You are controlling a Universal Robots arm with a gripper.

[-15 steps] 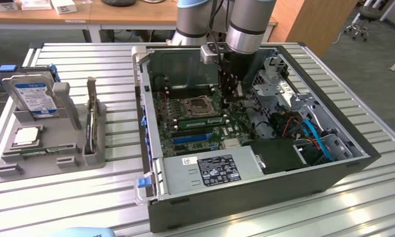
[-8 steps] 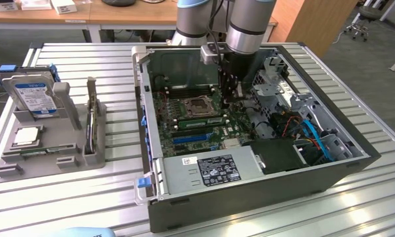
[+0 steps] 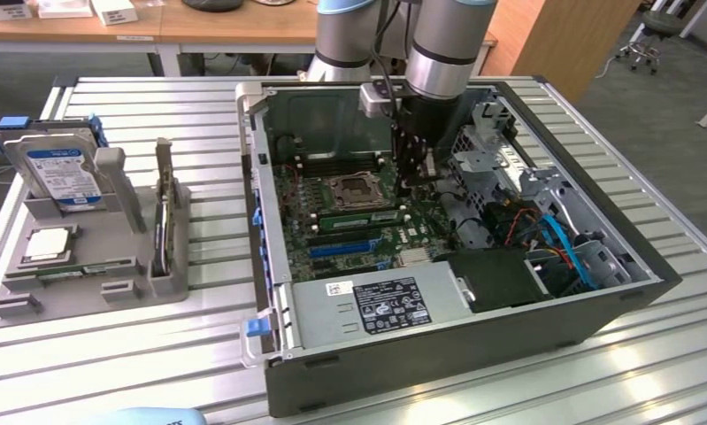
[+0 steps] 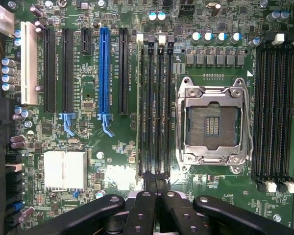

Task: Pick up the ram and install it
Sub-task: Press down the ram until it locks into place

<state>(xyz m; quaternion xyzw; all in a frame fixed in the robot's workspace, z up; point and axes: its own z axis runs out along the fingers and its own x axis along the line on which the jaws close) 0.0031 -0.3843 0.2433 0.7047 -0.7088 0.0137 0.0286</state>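
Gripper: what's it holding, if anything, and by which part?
Nothing. The gripper hangs at one end of the ram, which stands edge-on in the motherboard.

The desk point(image 3: 105, 363) is a silver metal top of long ribbed slats running across the frame from left to right. Two things stand directly on it. An open-sided computer case point(image 3: 448, 354) takes up the middle and right of the frame, its dark wall toward the lower edge. A grey holder point(image 3: 64, 297) sits at the left, near the case but apart from it, with bare slats between them
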